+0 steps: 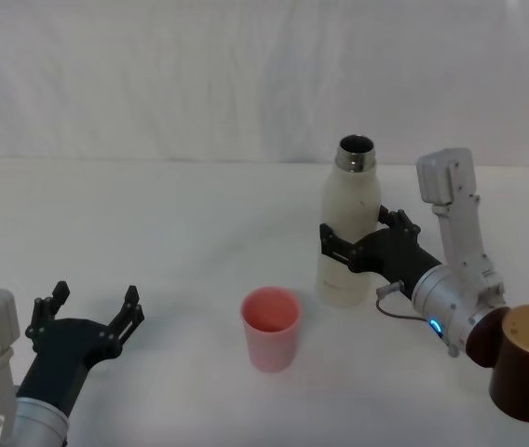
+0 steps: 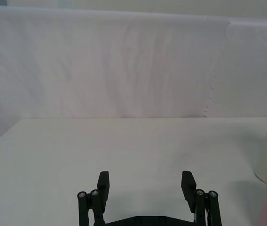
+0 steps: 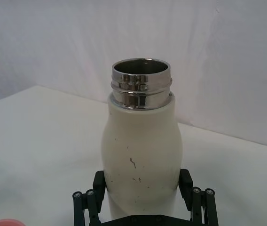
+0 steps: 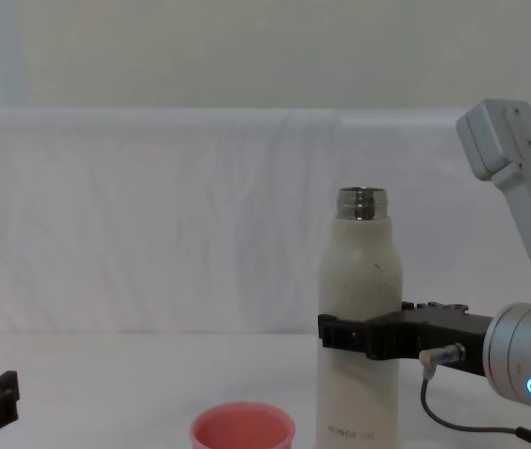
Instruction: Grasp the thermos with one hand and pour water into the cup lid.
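The cream-white thermos (image 1: 346, 233) stands upright on the white table, its steel neck open at the top. My right gripper (image 1: 361, 235) reaches in from the right and is open around the thermos (image 3: 140, 155) at mid-height, one black finger (image 3: 185, 181) against each side. The pink cup lid (image 1: 270, 326) stands upright in front of the thermos and a little to its left, a short gap away; it also shows low in the chest view as the cup lid (image 4: 242, 428). My left gripper (image 1: 92, 307) rests open at the near left, with nothing between its fingers (image 2: 103, 183).
A brown cylinder (image 1: 528, 363) at the near right is a joint of the right arm. A white cloth backdrop (image 4: 153, 215) closes off the table's far edge. Bare table (image 1: 153, 233) stretches between the left gripper and the cup lid.
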### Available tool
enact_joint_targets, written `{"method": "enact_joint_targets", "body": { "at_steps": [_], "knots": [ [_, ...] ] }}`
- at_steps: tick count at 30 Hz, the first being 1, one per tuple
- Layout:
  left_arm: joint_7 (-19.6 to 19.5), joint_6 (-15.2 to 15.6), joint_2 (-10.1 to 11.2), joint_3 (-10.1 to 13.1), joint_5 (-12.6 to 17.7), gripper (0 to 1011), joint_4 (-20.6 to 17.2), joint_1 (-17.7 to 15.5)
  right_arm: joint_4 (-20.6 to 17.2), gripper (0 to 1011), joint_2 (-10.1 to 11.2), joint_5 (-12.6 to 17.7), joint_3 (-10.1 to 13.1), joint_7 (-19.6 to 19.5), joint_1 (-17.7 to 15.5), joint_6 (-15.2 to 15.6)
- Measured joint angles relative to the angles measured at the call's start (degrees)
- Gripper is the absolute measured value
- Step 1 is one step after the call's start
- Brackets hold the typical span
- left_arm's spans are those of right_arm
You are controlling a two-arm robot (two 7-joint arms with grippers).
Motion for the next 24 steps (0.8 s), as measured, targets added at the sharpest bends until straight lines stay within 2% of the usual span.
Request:
{"method": "enact_joint_targets", "body": {
  "at_steps": [24],
  "knots": [
    [0.0,0.0,0.0,0.0,0.0,1001,0.0,0.0,-0.8,1001,0.3,0.2,0.1,-0.2,-0.6,0.1]
  ]
}}
